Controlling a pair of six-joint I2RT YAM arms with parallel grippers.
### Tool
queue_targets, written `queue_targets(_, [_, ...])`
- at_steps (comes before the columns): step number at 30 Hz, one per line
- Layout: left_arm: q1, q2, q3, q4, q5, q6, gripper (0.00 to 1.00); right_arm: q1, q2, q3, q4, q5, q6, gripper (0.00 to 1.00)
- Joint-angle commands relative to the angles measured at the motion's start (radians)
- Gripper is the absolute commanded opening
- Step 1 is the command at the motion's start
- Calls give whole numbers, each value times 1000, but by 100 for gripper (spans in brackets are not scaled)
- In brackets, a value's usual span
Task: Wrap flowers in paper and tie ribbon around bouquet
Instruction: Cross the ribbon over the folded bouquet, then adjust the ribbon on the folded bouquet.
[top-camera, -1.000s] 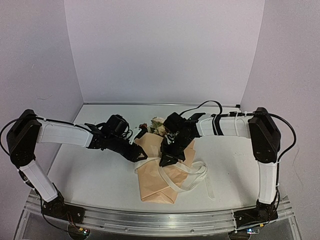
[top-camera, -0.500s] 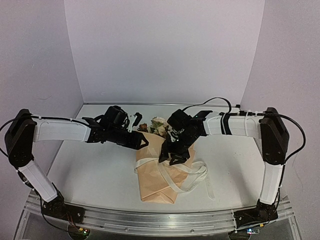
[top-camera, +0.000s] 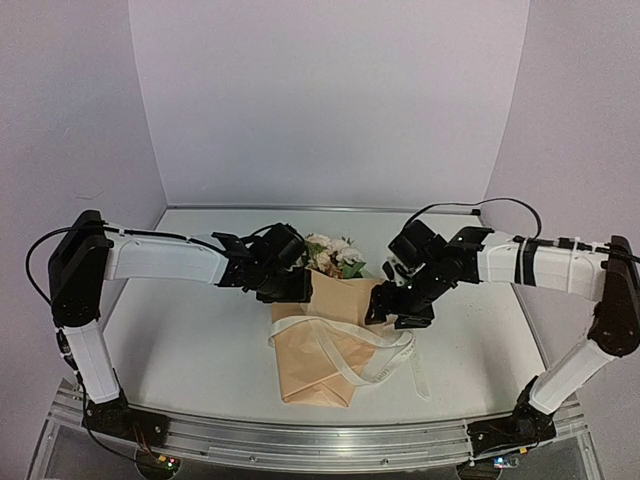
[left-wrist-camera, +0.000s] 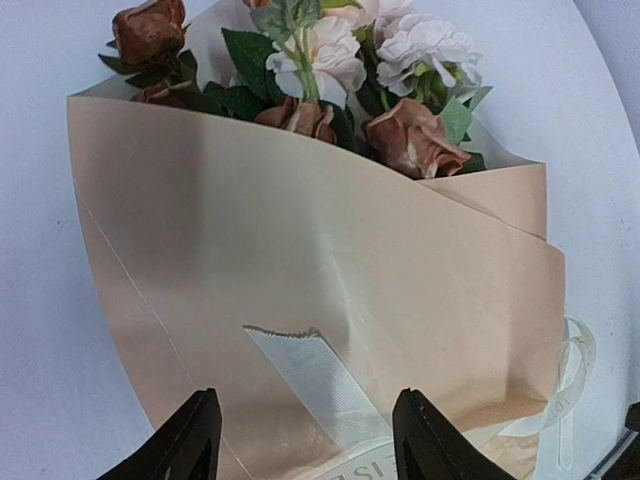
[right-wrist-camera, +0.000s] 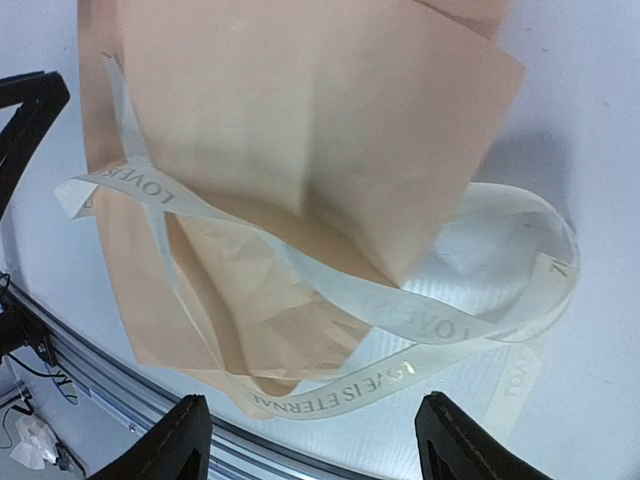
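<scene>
Left gripper (top-camera: 298, 287) hangs over the bouquet's (top-camera: 318, 345) far left shoulder, fingers spread apart and holding nothing. The bouquet lies flat at the middle of the tabletop (top-camera: 190, 340), nearer its front edge than its back edge. To its right, the right gripper (top-camera: 395, 312) hovers beside the paper's (top-camera: 305, 375) right edge, jaws wide and empty. Wrapping looks finished: the peach-tan paper is folded into a cone around the flowers (top-camera: 330, 255), whose pink, rust and cream heads poke out at the top. The cream ribbon (top-camera: 385, 352) crosses loosely over the lower cone and loops onto the tabletop to the right, ends free; no knot or bow shows, so tying seems left to do. The bouquet's long axis runs front edge to back edge, rose heads pointing toward the back edge, narrow end toward the front.
</scene>
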Motion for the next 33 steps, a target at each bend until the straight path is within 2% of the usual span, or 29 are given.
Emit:
queue_targets(1, [-23,48,87,-82,-94,-107,62,-28,-89,-83,-11,66,-21,74])
queue_targets(12, [-72,153,190,-176,-156,-189,59,-55,-203,-196,-11,92,-38,74])
queue_targets(19, [-77,190,204,-185,-166,-211,49,-61,-235,-233,-11,104,-47,74])
queue_targets(23, [-76,199,204,-183,-175,-223,39,-63,-246,-246,-11,110,-51,74])
queue_targets(33, [-76,199,197,-147,-209,-213,7,-67,-260,-266,-11,132,-62,75])
